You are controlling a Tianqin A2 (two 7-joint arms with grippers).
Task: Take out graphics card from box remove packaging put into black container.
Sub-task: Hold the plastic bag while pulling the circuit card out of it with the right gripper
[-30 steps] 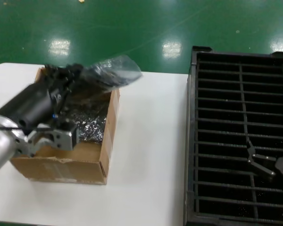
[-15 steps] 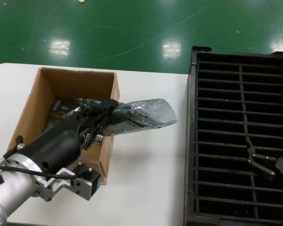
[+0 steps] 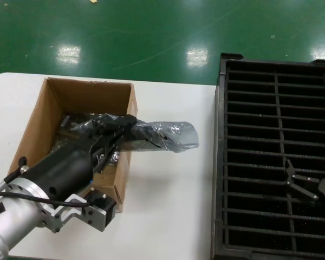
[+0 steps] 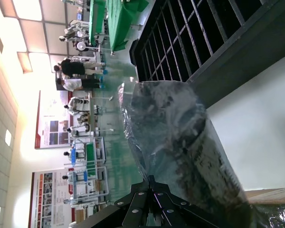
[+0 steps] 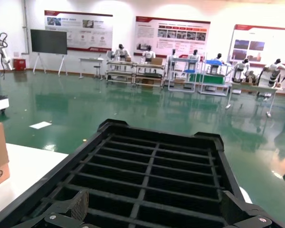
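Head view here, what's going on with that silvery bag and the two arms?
The left gripper is shut on the packaging, holding the bagged item over the near-right wall of the box, its free end out above the white table. More silvery bags lie inside the box. The right gripper waits open above the black container. Nothing is unwrapped yet.

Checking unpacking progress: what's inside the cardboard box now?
More crinkly silvery bags lie in the box. The left claw, shut on the packaging, and its arm cover much of the floor.
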